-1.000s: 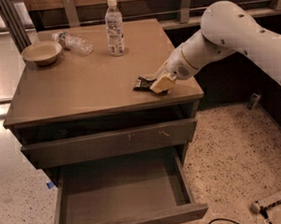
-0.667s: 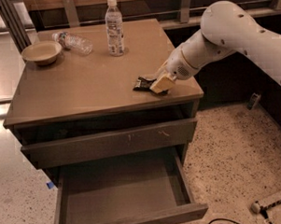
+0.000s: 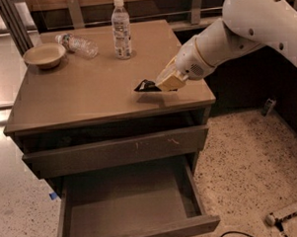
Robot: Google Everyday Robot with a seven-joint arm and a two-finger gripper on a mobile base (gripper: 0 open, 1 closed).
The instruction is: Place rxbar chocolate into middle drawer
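Note:
The rxbar chocolate [image 3: 145,85] is a small black bar over the right front part of the cabinet top [image 3: 88,93]. My gripper [image 3: 163,84] is shut on its right end and holds it just above the surface, with a shadow under it. The middle drawer [image 3: 127,203] is pulled far out below, with a bare flat floor. It lies down and to the left of the gripper.
The drawer above, with pale scratches on its front [image 3: 115,151], stands slightly ajar. An upright water bottle [image 3: 121,29], a lying bottle [image 3: 78,44] and a tan bowl [image 3: 44,55] sit at the back of the top. A cable and tool [image 3: 286,216] lie on the speckled floor.
The gripper and the bar have risen slightly off the cabinet top. Nothing else has moved.

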